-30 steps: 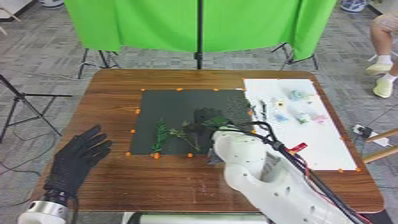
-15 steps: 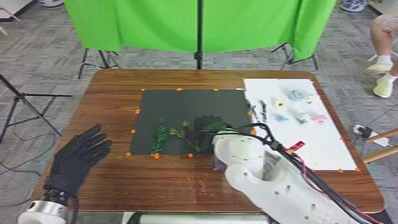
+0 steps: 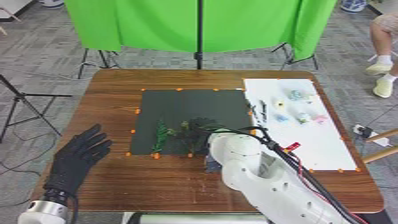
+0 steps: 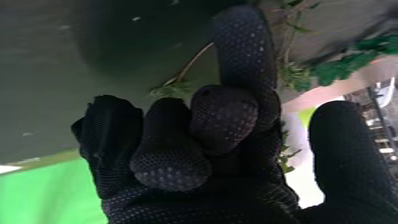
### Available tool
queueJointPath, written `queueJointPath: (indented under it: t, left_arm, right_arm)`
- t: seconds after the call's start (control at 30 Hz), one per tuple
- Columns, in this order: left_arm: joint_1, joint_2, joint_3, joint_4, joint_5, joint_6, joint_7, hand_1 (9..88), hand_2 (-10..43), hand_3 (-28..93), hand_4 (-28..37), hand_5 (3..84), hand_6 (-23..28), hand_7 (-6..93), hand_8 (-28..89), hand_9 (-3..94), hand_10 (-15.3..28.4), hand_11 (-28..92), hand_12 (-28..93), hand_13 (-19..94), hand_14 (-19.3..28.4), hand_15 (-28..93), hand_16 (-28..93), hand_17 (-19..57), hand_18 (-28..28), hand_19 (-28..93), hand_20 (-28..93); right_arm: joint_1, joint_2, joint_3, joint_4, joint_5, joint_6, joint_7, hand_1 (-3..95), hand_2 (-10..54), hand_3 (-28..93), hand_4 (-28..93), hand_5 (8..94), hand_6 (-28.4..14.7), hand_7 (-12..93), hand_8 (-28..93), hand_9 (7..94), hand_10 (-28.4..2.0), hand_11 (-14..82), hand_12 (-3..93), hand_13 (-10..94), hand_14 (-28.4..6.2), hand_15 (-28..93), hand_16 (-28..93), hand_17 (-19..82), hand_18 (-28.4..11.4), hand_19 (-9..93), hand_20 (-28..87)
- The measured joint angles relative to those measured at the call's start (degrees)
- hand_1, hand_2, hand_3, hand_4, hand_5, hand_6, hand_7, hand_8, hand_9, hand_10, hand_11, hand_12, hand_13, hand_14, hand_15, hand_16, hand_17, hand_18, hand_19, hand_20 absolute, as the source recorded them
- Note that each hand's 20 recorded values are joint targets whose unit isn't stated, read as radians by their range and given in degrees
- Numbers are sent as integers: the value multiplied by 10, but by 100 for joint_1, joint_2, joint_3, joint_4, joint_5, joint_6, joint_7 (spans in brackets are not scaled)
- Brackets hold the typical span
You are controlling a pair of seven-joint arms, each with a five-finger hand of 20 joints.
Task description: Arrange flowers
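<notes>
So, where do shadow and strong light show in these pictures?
Right wrist view: a dark, shadow-like area covers some of the mat behind the right hand, and one patch glares white. Head view: light looks fairly even.

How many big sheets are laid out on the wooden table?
2. The dark sheet lies near the middle, with the right hand over it; the white sheet is to its right, holding the small flowers.

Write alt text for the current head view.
The robot's black-gloved right hand is over leafy green sprigs on a dark mat, on a wooden table. Its open left hand is at the left; small pale flowers lie on a white sheet at right.
</notes>
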Motion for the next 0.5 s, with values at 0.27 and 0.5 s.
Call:
queueJointPath:
  t: [0.27,0.5]
  left_arm:
    - [0,2,0,5,0,0,8,233,0,687,-274,327,39,197,-90,288,122,248,173,240,141,392,7,-82,210,501,101]
    - [52,-1,-18,-3,2,-2,71,233,0,687,-273,327,38,197,-90,288,122,248,173,240,141,393,8,-82,210,501,100]
  right_arm:
    - [-18,-56,14,-12,177,-32,28,125,196,643,-283,837,-18,438,-109,901,-98,577,400,847,-93,794,353,542,-223,932,643]
    - [-19,73,5,-105,-256,6,9,121,186,649,-283,835,-17,439,-108,901,-97,577,401,846,-92,793,356,540,-223,932,643]
